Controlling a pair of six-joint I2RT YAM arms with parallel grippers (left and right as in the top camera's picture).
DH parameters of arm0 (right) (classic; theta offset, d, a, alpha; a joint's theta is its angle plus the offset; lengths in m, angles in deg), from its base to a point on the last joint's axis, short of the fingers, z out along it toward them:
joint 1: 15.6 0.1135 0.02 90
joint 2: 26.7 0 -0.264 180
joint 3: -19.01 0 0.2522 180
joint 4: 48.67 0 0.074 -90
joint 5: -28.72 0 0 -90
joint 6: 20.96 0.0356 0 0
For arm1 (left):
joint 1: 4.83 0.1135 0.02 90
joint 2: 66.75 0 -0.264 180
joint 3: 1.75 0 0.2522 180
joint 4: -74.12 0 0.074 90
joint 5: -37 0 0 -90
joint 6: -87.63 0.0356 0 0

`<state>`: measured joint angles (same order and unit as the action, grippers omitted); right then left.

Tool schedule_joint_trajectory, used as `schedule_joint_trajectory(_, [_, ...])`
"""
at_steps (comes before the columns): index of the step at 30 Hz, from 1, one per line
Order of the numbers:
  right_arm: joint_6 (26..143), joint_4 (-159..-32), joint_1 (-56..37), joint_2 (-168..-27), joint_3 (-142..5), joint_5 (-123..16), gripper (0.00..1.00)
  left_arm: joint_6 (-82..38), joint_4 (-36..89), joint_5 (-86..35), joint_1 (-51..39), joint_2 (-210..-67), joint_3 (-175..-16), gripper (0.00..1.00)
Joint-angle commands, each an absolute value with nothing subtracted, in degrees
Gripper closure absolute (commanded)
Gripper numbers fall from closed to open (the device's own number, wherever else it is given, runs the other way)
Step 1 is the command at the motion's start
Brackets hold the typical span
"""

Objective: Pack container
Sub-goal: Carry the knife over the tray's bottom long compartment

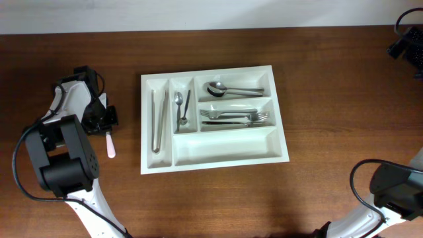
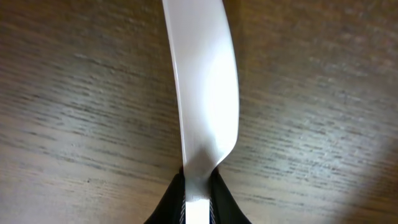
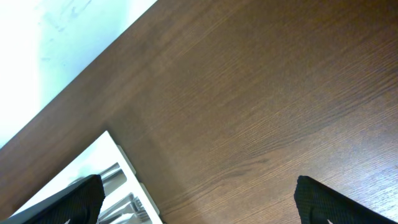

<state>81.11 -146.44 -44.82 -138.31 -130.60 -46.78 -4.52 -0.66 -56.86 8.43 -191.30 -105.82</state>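
The container lies flat at centre frame in the overhead view, long side across the picture, with brown table showing on all 4 sides. The widest strips of wood are at the left and right. At the top, the wood ends in a pale band just above the container rim. Tongs occupy the leftmost narrow compartment, spoons the upper long compartment, and forks the middle one. The second narrow compartment holds a small spoon beside a dark item too small to identify. The left gripper is at left frame, well apart from the container, with its jaws clamped on the neck of a white utensil. The utensil's upper end is cut off by the wrist frame. The right gripper has its jaws wide apart with nothing between them. Its arm is cropped at the lower right corner of the overhead view. Its wrist camera catches only 1 container corner at lower left, partly hidden behind a finger.
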Motion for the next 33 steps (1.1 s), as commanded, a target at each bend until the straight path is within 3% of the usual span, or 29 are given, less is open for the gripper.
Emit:
schedule_joint_trajectory(1, [81.55, -146.46, -44.88, -137.98, -130.38, -46.67, 0.02, -2.7, -2.25, -56.86, 8.58, -191.11, -105.31, 0.98])
schedule_joint_trajectory(16, [81.55, -146.46, -44.88, -137.98, -130.38, -46.67, 0.01, 2.37, -8.74, -56.79, 3.64, -170.89, -114.3, 0.98])
schedule_joint_trajectory(25, [81.55, -146.46, -44.88, -137.98, -130.38, -46.69, 0.01, 8.55, -8.7, -53.95, -11.94, -166.8, -114.01, 0.98])
schedule_joint_trajectory(33, [81.55, -146.46, -44.88, -137.98, -130.38, -46.69, 0.01, 21.93, -8.11, -53.75, -28.34, -167.13, -113.86, 0.98])
